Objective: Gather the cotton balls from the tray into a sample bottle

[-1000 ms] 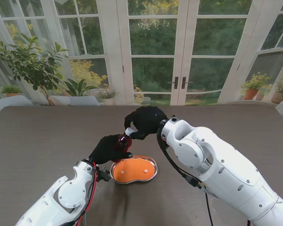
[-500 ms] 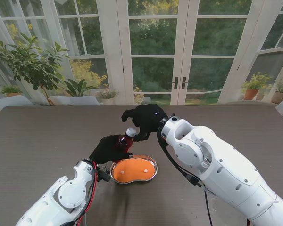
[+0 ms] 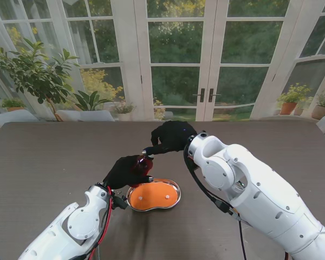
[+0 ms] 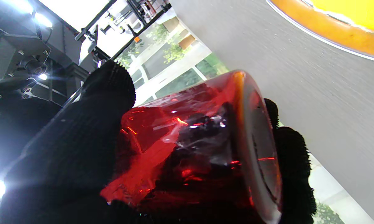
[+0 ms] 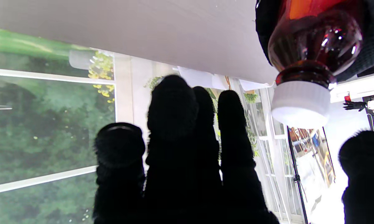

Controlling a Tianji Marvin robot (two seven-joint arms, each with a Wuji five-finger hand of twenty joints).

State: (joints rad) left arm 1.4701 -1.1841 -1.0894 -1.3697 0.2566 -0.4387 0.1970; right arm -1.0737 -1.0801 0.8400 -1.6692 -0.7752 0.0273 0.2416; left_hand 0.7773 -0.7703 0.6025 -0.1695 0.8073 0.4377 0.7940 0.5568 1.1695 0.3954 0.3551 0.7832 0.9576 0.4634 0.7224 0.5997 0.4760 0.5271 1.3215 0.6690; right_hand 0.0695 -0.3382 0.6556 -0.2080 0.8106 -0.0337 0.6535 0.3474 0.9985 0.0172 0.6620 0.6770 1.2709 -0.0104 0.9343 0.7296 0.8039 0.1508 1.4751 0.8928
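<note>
My left hand (image 3: 125, 171) is shut on a red-brown sample bottle (image 3: 142, 163), holding it tilted well above the table beside the tray. In the left wrist view the bottle (image 4: 193, 146) fills the frame between my gloved fingers (image 4: 81, 140). Its white cap (image 5: 300, 105) is on. My right hand (image 3: 171, 137) hovers at the cap, which sits between its fingers (image 5: 174, 124) and thumb (image 5: 361, 161) with gaps either side. The oval steel tray (image 3: 176, 199) with an orange liner lies nearer to me; two small white cotton balls (image 3: 141, 198) rest on it.
The dark table (image 3: 54, 157) stretches wide on both sides. Glass doors and potted plants (image 3: 38, 70) stand beyond its far edge. The tray's rim (image 4: 330, 34) is below the bottle's base.
The right hand lifted off the cap with fingers spread, then came back down; its fingertips now sit by the cap again. The left hand and bottle stayed put.
</note>
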